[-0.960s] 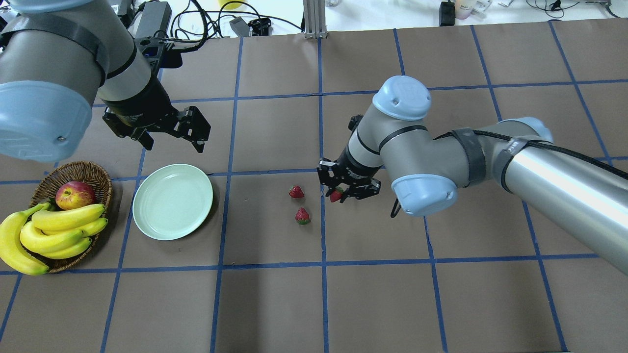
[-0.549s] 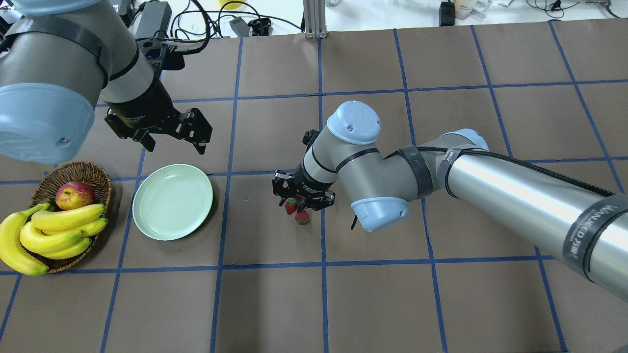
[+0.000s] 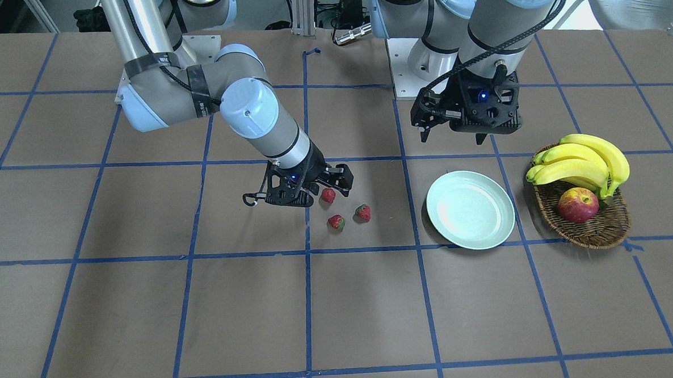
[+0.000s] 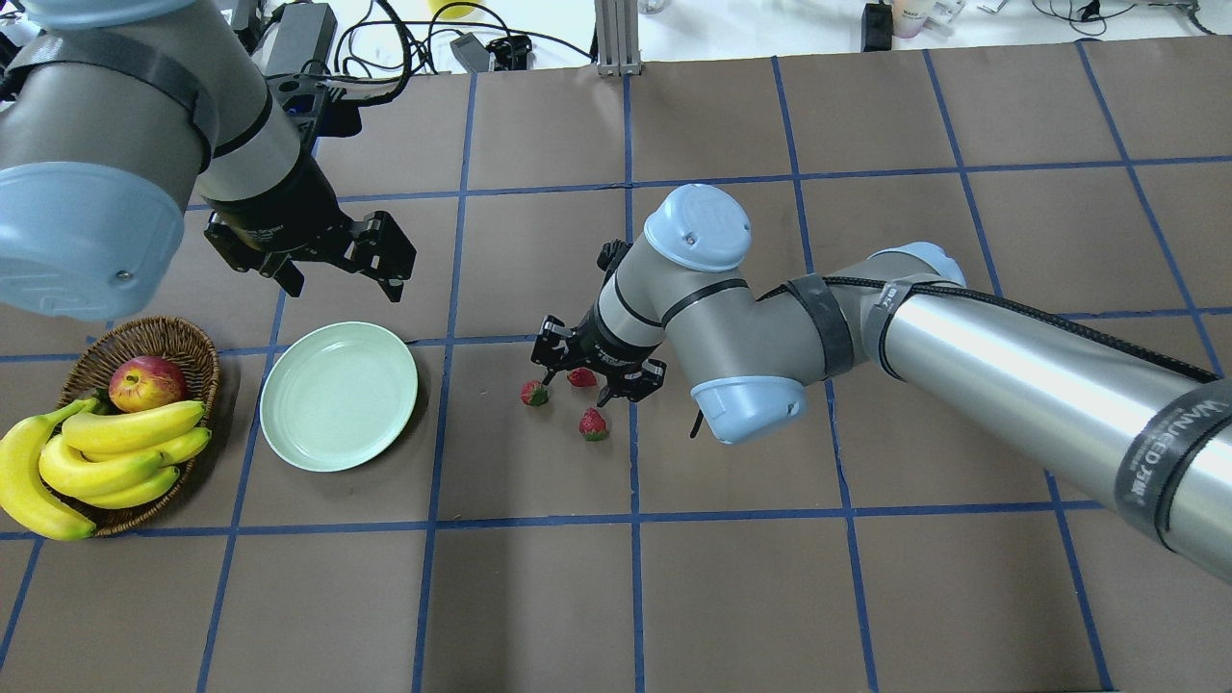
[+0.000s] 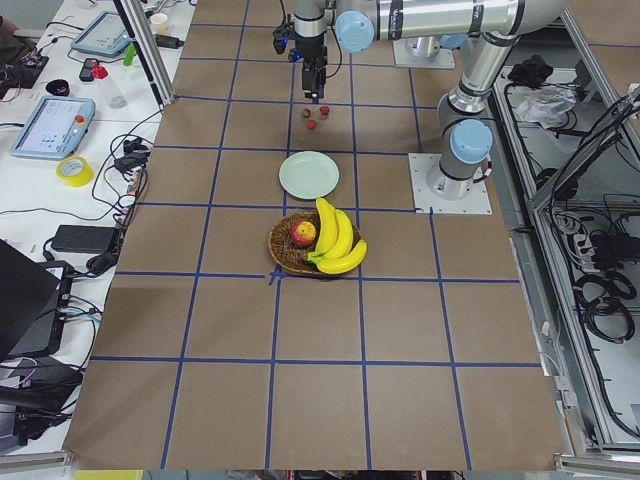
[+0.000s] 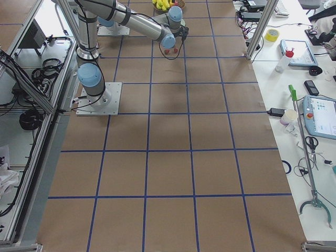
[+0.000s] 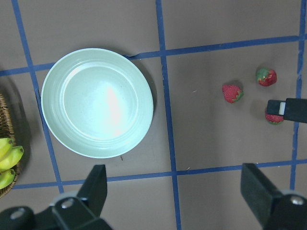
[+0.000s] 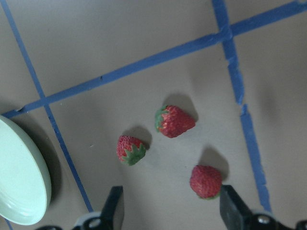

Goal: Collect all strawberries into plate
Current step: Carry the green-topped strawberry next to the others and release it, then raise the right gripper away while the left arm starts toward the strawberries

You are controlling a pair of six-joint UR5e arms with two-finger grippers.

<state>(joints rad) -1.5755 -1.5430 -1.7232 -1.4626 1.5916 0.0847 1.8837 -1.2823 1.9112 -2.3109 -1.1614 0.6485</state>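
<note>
Place step. Right tool (image 8: 170, 188), released, hangs above three strawberries (image 8: 173, 120) lying on the surface (image 4: 770, 577); plate (image 4: 339, 396) holds none. Next: rise, back away, leave the berries. Left tool (image 7: 172, 172) is released.

brown table (image 4: 866, 597), blue tape grid (image 4: 635, 519), cluttered white benches (image 5: 30, 205)

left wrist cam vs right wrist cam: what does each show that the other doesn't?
Left wrist only: the whole plate, bare, and the tips of the bananas at the frame's left edge. Right wrist only: a close look at the green caps of the strawberries, with just a sliver of plate. Both: three strawberries on the table, none on the plate.
</note>
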